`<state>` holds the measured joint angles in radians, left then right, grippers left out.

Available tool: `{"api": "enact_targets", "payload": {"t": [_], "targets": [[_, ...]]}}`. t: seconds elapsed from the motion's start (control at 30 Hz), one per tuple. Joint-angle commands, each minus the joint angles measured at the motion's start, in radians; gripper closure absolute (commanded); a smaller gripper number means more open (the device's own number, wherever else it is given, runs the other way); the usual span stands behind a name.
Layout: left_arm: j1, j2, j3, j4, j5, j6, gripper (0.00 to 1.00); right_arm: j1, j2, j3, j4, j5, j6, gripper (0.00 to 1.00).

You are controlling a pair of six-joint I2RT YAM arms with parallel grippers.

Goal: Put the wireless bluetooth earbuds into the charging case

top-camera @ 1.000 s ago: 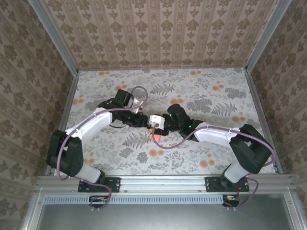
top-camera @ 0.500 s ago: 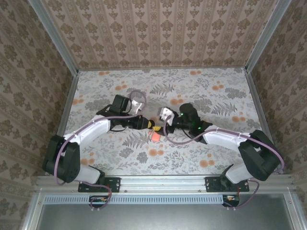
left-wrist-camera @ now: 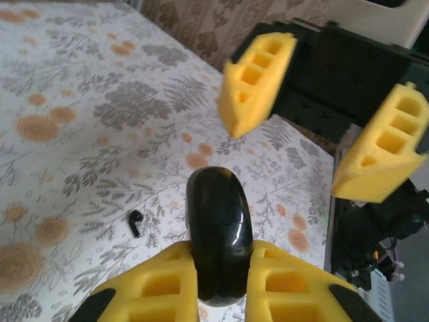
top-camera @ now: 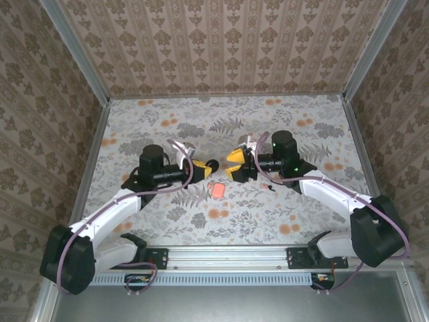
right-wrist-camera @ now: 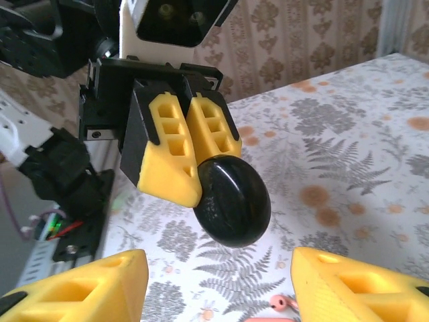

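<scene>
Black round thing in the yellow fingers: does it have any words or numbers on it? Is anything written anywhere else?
No words, numbers or signs can be read anywhere.
The black round thing is plain and shiny.
The pink case is too small to show any label.
The table has only printed flowers and leaves.

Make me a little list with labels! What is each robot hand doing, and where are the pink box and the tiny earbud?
left gripper: shut on a glossy black round object, held above the table
right gripper: open, holding nothing, facing the left gripper
charging case: pink, on the table between the two arms; too small to tell if its lid is open
earbud: one tiny black one, lying loose on the flowery table
</scene>
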<state>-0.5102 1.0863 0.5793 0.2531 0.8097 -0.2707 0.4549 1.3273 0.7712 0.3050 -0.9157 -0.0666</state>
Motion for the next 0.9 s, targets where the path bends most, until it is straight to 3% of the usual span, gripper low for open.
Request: {"api": "enact_targets", "payload": {"t": [0.0, 0.6, 0.87], "targets": [[-0.010, -0.042, -0.018, 0.091, 0.053, 0.040, 0.85, -0.005, 0.021, 0.056, -0.046, -0.133, 0.024, 0.41], [-0.042, -0.081, -0.006, 0.110, 0.095, 0.051, 0.85, 0.028, 0.143, 0.277, -0.364, -0.260, -0.200, 0.49], [-0.048, -0.089, -0.002, 0.107, 0.094, 0.054, 0.85, 0.033, 0.182, 0.334, -0.460, -0.289, -0.265, 0.69]]}}
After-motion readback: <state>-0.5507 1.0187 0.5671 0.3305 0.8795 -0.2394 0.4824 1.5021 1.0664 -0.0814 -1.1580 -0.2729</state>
